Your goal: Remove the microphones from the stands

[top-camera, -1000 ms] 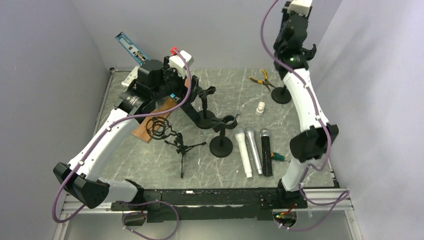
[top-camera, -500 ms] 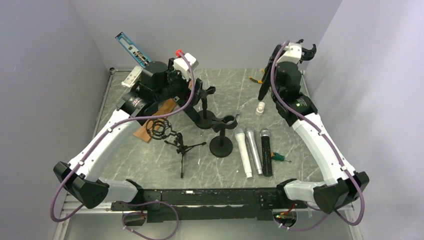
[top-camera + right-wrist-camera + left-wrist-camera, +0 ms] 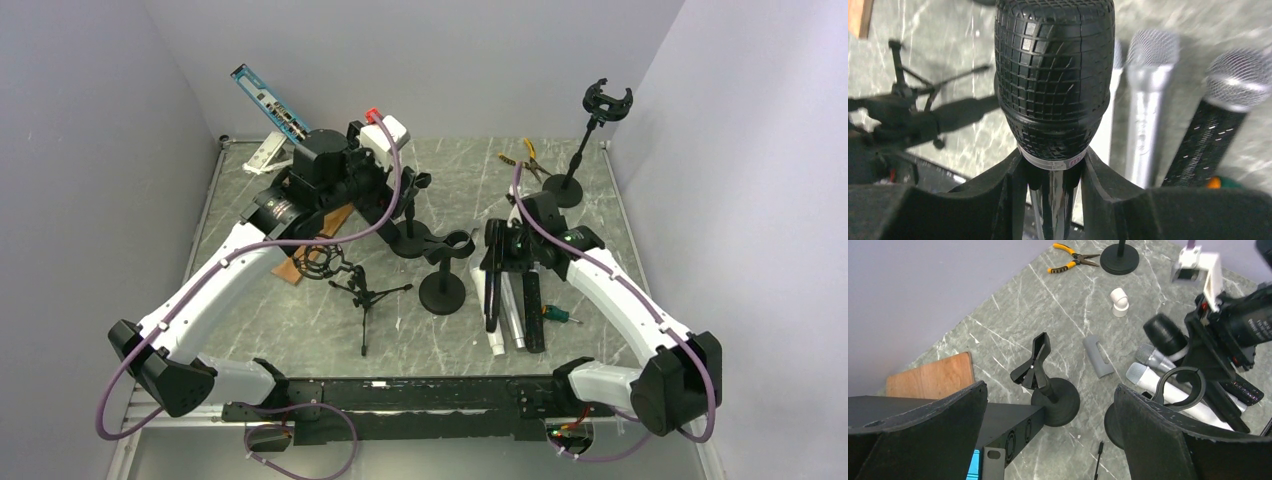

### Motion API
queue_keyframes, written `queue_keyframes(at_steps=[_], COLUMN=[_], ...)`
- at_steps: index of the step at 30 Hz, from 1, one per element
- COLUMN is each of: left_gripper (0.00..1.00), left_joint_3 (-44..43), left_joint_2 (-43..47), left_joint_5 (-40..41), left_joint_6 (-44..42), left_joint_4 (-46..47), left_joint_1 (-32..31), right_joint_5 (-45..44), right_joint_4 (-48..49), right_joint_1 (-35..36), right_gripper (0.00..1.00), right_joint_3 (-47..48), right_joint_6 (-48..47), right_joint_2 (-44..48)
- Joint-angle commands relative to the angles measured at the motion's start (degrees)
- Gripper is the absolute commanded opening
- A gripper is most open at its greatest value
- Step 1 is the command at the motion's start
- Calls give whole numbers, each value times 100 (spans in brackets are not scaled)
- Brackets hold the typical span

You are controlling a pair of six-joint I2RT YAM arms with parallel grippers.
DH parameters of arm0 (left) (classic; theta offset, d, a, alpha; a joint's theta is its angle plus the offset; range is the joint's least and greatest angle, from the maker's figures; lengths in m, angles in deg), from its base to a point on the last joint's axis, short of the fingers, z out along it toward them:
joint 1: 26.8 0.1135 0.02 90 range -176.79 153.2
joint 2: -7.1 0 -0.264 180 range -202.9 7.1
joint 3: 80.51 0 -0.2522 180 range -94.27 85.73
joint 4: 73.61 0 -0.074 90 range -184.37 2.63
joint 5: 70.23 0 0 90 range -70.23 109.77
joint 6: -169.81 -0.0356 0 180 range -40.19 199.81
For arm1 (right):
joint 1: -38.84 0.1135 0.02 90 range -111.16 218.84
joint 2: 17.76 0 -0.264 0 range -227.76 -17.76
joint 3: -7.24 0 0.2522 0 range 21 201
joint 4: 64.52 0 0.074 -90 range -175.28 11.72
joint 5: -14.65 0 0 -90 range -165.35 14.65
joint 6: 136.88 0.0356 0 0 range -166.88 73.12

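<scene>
Right pincer [image 3: 1053, 172] clamps the black microphone [image 3: 1053, 75], head toward the far wall [image 3: 420, 60], parallel to lying microphones [image 3: 1147, 115].

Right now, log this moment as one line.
right gripper: shut on black microphone, above table microphones | tall stand: clip empty | left gripper: open, above clamp stand

The right gripper [image 3: 1052, 171] clamps a black-headed microphone [image 3: 1054, 80] by its neck, with a row of microphones [image 3: 1148, 105] lying just beyond its right finger.
</scene>
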Motion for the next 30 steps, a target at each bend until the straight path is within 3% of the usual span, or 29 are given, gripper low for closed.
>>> queue_keyframes(at_steps=[1, 7, 21, 30], left_gripper=[99, 99, 99, 99], left_joint_3=[35, 70, 83, 97], left_joint_2=[5, -1, 16, 35], left_joint_5=[205, 373, 414, 474], left_joint_6=[-209, -311, -333, -366], left_joint_4=[111, 107, 116, 117], left_joint_1=[-157, -293, -345, -402], right_joint_5=[1208, 1631, 1154, 530], right_joint_4=[90, 805, 1113, 867], right_joint_1=[14, 53, 294, 302], right_gripper=[0, 5, 20, 40], right_joint_3=[-399, -886, -865, -677], right_joint_6=[185, 399, 249, 188], right_joint_2=[-66, -413, -1521, -1545])
